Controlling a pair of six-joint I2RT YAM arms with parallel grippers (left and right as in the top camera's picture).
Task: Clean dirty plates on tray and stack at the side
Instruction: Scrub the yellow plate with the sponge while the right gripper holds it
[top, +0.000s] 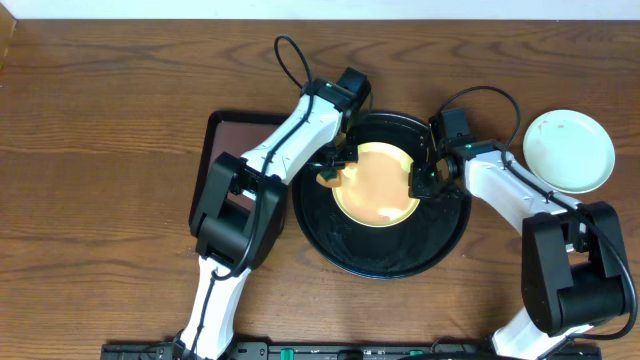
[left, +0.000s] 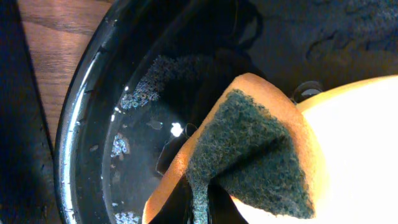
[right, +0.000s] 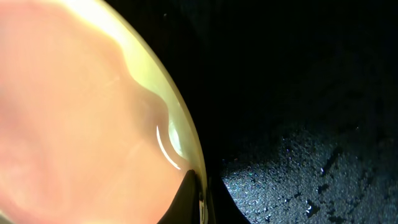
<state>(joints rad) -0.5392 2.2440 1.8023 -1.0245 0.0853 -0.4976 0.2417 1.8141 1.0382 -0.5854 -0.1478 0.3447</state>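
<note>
We see the sponge (left: 249, 155), green scouring face up, pinched in the left gripper (left: 196, 208) and lying over the yellow plate (left: 360, 143) rim, inside the wet black tray (left: 81, 124); wooden table (left: 56, 37) beyond.

Yellow plate (top: 378, 186); black tray (top: 381, 266); orange sponge (left: 261, 152), green face; mint plate (top: 568, 151).

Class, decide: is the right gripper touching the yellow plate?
Touching. The right wrist view shows the right gripper clamped on the rim of the yellow plate.
</note>
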